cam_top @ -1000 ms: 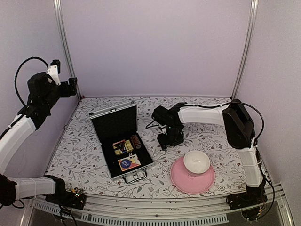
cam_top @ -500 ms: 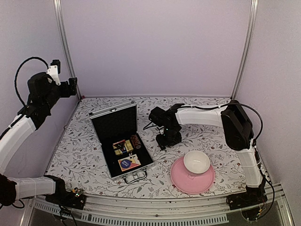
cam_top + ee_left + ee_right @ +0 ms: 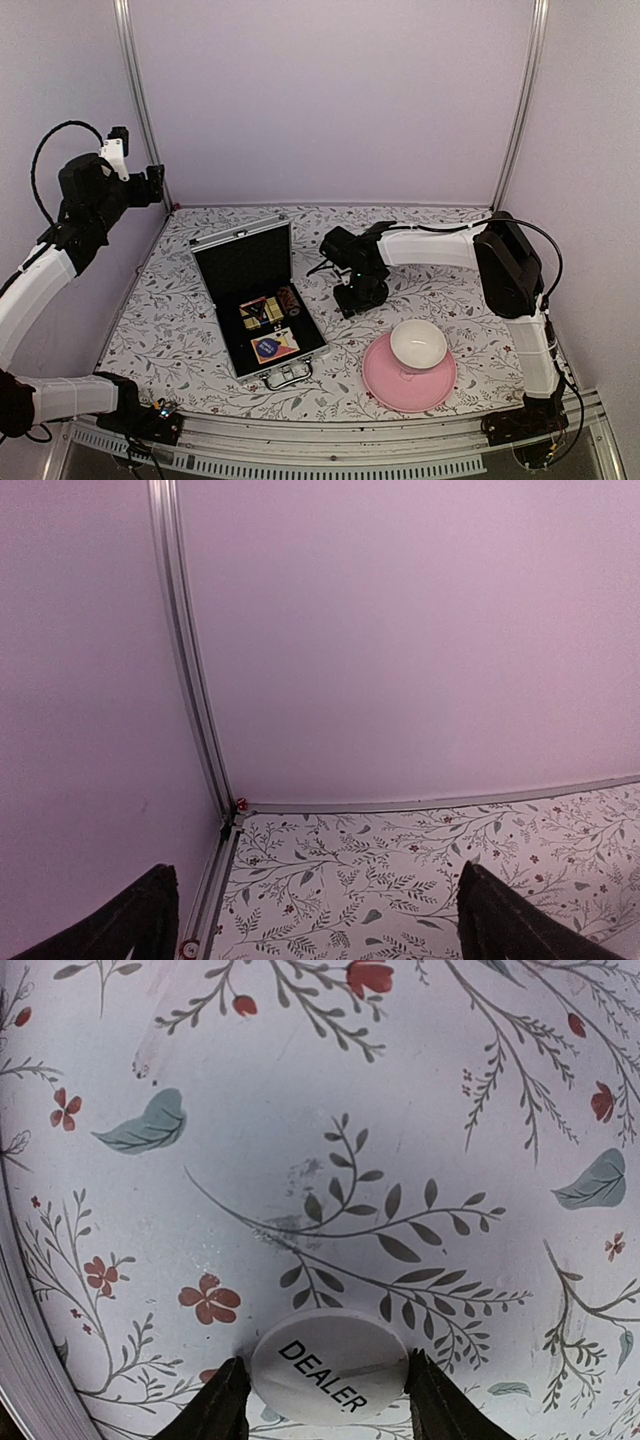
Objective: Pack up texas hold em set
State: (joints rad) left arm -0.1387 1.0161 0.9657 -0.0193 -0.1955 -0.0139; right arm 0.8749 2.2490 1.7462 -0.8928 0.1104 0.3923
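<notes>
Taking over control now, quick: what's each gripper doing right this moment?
Left gripper: open, holding nothing.
Right gripper: closed on the white DEALER button, a finger on each side of it.

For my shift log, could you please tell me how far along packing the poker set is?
Done: card boxes, chip stack and blue disc lie in the open briefcase. In hand: the right gripper pinches the white DEALER button on the table. Remaining: put it in, close the lid. The left gripper hangs open, idle.
</notes>
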